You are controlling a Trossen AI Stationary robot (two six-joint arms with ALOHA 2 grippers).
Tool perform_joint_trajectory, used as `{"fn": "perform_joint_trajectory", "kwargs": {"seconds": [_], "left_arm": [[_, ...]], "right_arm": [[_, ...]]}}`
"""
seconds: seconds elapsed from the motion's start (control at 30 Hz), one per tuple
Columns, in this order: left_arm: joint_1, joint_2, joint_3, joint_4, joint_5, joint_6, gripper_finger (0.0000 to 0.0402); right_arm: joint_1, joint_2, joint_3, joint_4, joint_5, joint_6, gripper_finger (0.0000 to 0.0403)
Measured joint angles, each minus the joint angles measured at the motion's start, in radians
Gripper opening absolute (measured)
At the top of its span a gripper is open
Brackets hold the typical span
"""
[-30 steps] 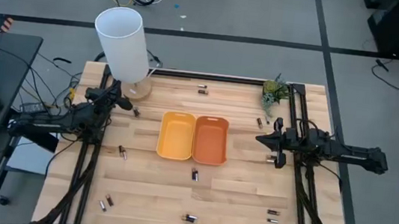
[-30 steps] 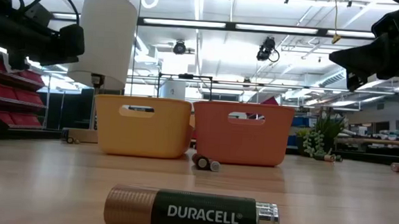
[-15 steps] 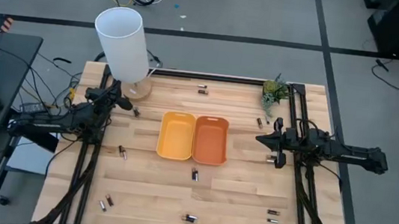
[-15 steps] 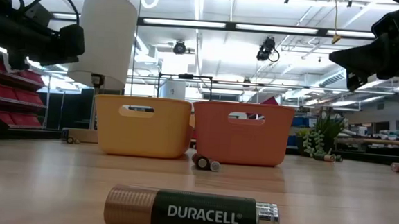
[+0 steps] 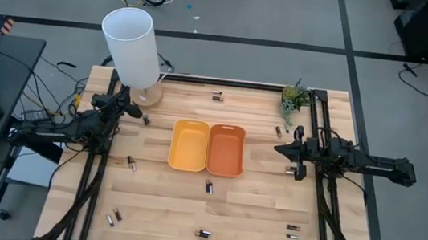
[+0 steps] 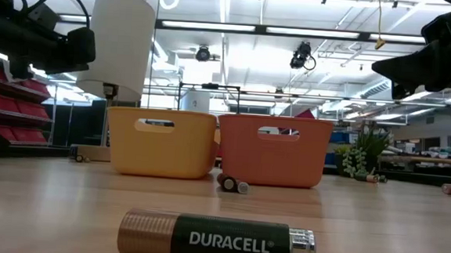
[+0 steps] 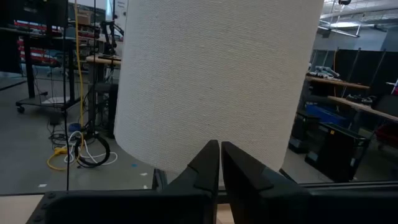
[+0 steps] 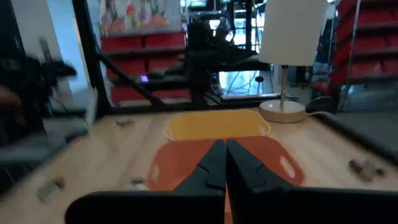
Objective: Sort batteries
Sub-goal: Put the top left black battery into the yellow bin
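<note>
Batteries (image 5: 209,187) lie scattered around two trays (image 5: 207,147); both grippers, left (image 5: 136,112) and right (image 5: 280,149), hover pressed together, empty, and should open before descending on one.

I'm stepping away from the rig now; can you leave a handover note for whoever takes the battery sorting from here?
Left gripper: shut, empty, raised near the white cylindrical lamp.
Right gripper: shut, empty, raised beside the orange plastic tray.
Small cylindrical batteries: all scattered over the wooden table.
Done: nothing; the orange tray and the yellow plastic tray look empty.
Left: pick up and sort every battery.
</note>
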Motion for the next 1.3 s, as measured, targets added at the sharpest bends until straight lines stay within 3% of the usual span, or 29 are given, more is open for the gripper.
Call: {"fn": "perform_joint_trajectory", "kwargs": {"seconds": [0.2,0.4,0.6,0.7,1.0,1.17,1.3], "left_arm": [[0.000,0.000,0.000,0.004,0.001,-0.001,0.0035],[0.000,0.001,0.000,0.070,0.087,-0.111,0.0035],[0.000,0.000,0.000,0.072,0.123,-0.157,0.0035],[0.000,0.000,0.000,0.091,0.134,-0.160,0.0035],[0.001,0.000,0.000,0.141,0.140,-0.159,0.0035],[0.001,0.000,0.000,0.061,0.140,-0.158,0.0035],[0.001,0.000,0.000,0.033,0.139,-0.133,0.0035]], "right_arm": [[0.000,0.000,0.000,0.005,0.006,-0.108,0.0000],[-0.013,0.000,0.000,0.073,0.276,-0.460,0.0000],[-0.014,0.001,0.000,0.116,0.398,-0.573,0.0000],[-0.014,0.000,0.000,0.175,0.401,-0.643,0.0000],[-0.014,0.000,0.000,0.235,0.398,-0.630,0.0000],[-0.017,0.003,0.000,0.306,0.395,-0.362,0.0000],[-0.020,0.007,0.000,0.257,0.394,-0.105,0.0000]]}}
